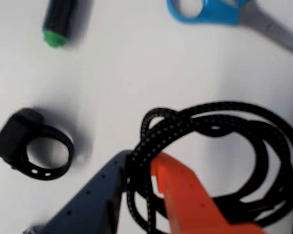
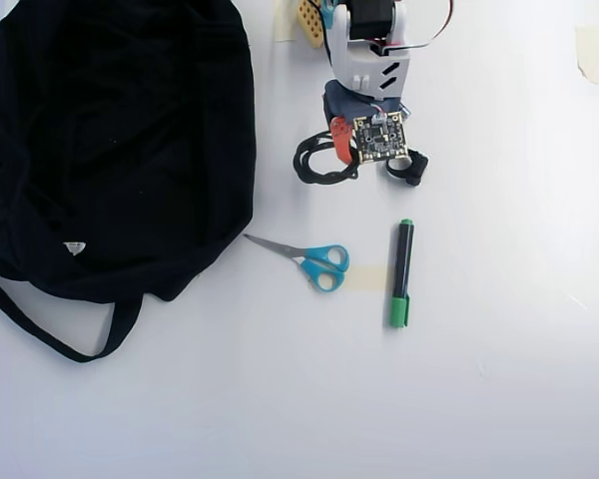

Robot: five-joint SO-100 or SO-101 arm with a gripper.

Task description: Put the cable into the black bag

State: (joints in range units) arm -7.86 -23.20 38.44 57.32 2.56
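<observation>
The cable (image 1: 219, 111) is a black braided cord in a loose coil held above the white table, at the lower right of the wrist view. My gripper (image 1: 140, 163) comes in from the bottom edge. Its grey finger (image 1: 100, 195) and orange finger (image 1: 185, 195) are shut on the strands at the coil's left side. From overhead, the cable (image 2: 301, 160) hangs from the gripper (image 2: 347, 150) at the top middle. The black bag (image 2: 120, 140) fills the upper left, a short way left of the coil, with a white tag (image 2: 74, 247) and a long strap (image 2: 40, 329).
A small black wristwatch lies left of the gripper, and in the overhead view the watch (image 2: 409, 165) sits right of the arm. Blue-handled scissors (image 2: 319, 261) and a black marker with a green cap (image 2: 400, 271) lie below the arm.
</observation>
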